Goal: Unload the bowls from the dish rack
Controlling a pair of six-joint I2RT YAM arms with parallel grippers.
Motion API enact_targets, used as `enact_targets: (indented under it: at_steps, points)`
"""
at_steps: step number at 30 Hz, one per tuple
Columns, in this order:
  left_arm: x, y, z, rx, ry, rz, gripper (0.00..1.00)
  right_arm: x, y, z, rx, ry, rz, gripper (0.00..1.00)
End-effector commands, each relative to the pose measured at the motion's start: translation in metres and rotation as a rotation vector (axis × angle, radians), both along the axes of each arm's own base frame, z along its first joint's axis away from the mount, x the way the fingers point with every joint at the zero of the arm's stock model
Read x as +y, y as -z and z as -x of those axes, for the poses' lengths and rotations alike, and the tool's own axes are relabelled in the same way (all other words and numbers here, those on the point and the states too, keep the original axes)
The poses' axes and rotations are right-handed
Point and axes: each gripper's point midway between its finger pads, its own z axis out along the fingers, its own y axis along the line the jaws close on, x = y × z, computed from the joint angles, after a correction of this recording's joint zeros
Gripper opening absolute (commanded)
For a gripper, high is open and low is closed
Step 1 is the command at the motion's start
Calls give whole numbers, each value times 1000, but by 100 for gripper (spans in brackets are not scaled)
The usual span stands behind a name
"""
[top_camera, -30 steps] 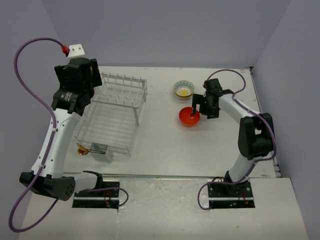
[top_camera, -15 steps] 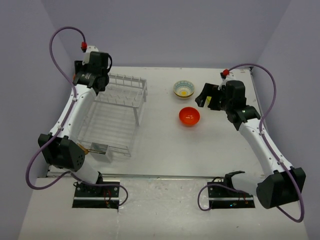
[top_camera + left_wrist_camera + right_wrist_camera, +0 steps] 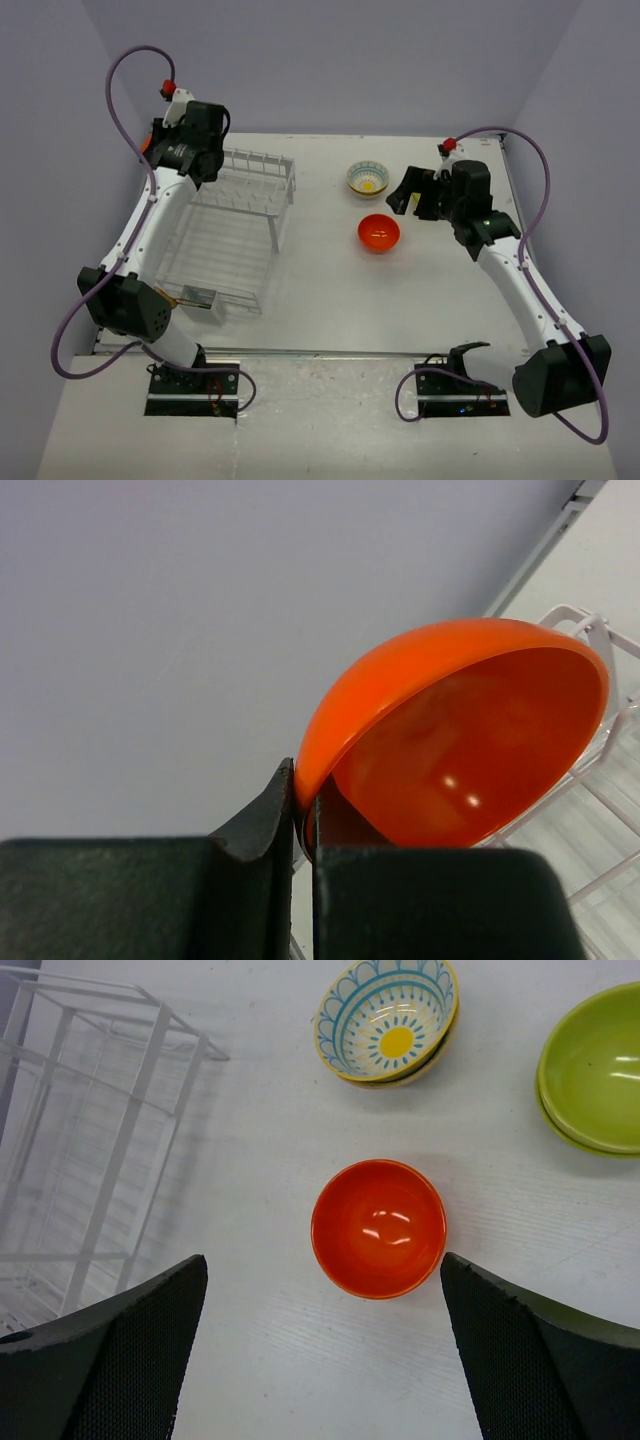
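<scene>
1. The left end effector (image 3: pixel 303 805) was clamped on the rim of an orange bowl (image 3: pixel 470 740), jaws together on the thin wall.
2. That bowl was at the far left corner of the rack (image 3: pixel 228 250). From the wrist view I couldn't tell whether it was touching the wires.
3. The step, as I judged it, was lifting this bowl out. It ought to rise straight up until it cleared the prongs, and only then swing across.
4. The pinch sat near the fingertips on a slick rim, with the bowl hanging off to one side. A slow, level carry would suit, with the base set down first on the worktop (image 3: pixel 330 290).
5. The bowl looked glossy, orange inside and out, and was tipped on edge with its hollow showing bright glints.
6. The right end effector (image 3: pixel 406 197) hung with its jaws wide apart and nothing in them, over a second orange bowl (image 3: pixel 378 1228).
7. A patterned bowl (image 3: pixel 388 1020) and a green bowl (image 3: pixel 595 1070) stood beyond it, all upright and apart from the rack.
</scene>
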Motion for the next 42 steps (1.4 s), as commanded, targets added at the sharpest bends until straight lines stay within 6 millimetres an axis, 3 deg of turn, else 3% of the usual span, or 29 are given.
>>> enact_targets:
  at_steps: [1, 6, 10, 11, 14, 16, 17, 20, 24, 26, 27, 30, 33, 34, 37, 38, 42]
  points:
    - [-1, -37, 9, -87, -67, -77, 0, 8, -11, -1, -42, -32, -35, 99]
    - [-10, -71, 25, -187, -98, -106, 0, 13, -17, 3, -58, -62, -59, 99]
    - [-36, -94, 40, -298, -30, -66, 0, 25, -28, 7, -87, -107, -130, 99]
    - [-44, -98, 41, -341, 27, -6, 0, 38, -37, 17, -100, -187, -183, 99]
    - [-94, -90, 26, -392, 295, 275, 0, 62, -69, 33, -178, -306, -328, 99]
    - [-122, -88, 26, -413, 443, 436, 0, 71, -89, 33, -239, -229, -284, 99]
    - [-167, -97, 26, -462, 638, 620, 0, 87, -106, 39, -288, -221, -218, 99]
    - [-208, -95, 29, -443, 769, 729, 0, 102, -141, 51, -330, -262, -266, 99]
    - [-274, -86, 35, -386, 952, 850, 0, 107, -167, 51, -392, -194, -199, 99]
    - [-307, -79, 38, -345, 1031, 904, 0, 104, -169, 42, -395, -138, -131, 99]
    - [-318, -78, 40, -334, 1054, 917, 0, 109, -165, 37, -378, -145, -62, 99]
    - [-349, -72, 45, -301, 1119, 952, 0, 98, -151, 20, -344, -57, 86, 97]
    - [-367, -66, 50, -275, 1147, 959, 0, 90, -136, 15, -329, -10, 140, 80]
    - [-372, -65, 50, -268, 1157, 962, 0, 90, -133, 14, -325, -9, 143, 61]
    - [-381, -62, 52, -254, 1172, 970, 0, 86, -122, 13, -302, 8, 170, 23]
    - [-381, -61, 53, -254, 1170, 968, 0, 84, -121, 13, -300, 25, 178, 1]
    - [-374, -58, 53, -264, 1149, 952, 0, 77, -121, 15, -304, 48, 186, 0]
